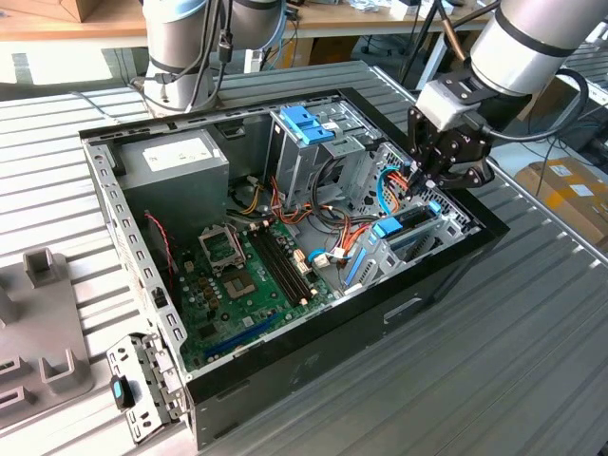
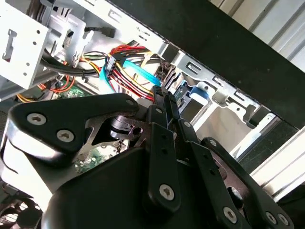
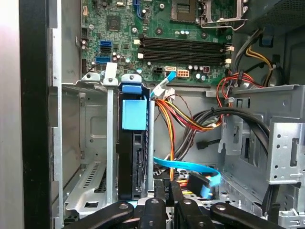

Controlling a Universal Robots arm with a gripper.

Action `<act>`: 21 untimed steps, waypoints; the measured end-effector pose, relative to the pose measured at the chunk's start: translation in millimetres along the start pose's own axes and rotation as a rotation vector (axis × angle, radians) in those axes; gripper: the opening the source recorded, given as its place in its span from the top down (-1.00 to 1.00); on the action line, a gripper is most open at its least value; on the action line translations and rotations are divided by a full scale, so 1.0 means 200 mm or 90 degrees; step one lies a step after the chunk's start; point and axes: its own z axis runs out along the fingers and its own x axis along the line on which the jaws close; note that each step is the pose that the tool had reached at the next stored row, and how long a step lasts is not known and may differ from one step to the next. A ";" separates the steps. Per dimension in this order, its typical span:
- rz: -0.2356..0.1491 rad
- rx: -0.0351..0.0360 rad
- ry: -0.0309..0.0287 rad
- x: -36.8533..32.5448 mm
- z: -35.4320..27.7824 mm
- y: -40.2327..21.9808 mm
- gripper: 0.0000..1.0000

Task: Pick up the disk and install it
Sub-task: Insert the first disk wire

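Observation:
The disk (image 1: 391, 228) stands on edge in a narrow slot of the metal bay at the case's wall on the exterior view's right, its blue plastic rail tab on top. In the first wrist view the disk (image 3: 131, 157) is a dark slab under a blue tab, held between two grey bay walls. My gripper (image 1: 427, 180) hangs just above the case beside that bay, apart from the disk. Its black fingers (image 3: 162, 193) sit close together, not quite shut, most likely with something thin held between them. In the second wrist view the gripper (image 2: 161, 93) points at a bundle of coloured cables.
The open computer case (image 1: 446, 271) lies on a slatted metal table. Inside are a grey power-supply box (image 1: 176, 157), a drive cage with a blue handle (image 1: 306, 123), the green motherboard (image 1: 237, 275) and a blue flat cable (image 3: 186, 167) close to my fingers. Grey fixtures (image 1: 38, 313) sit at the exterior view's left.

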 end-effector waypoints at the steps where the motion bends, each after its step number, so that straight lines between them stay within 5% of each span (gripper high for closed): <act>1: 0.007 0.0008 0.0004 0.000 0.000 0.000 0.66; 9: 0.055 0.0065 0.0033 0.000 0.000 0.000 0.66; 16: 0.057 0.0067 0.0036 0.002 -0.001 0.000 0.66; 21: 0.053 0.0063 0.0033 0.044 -0.005 0.001 0.66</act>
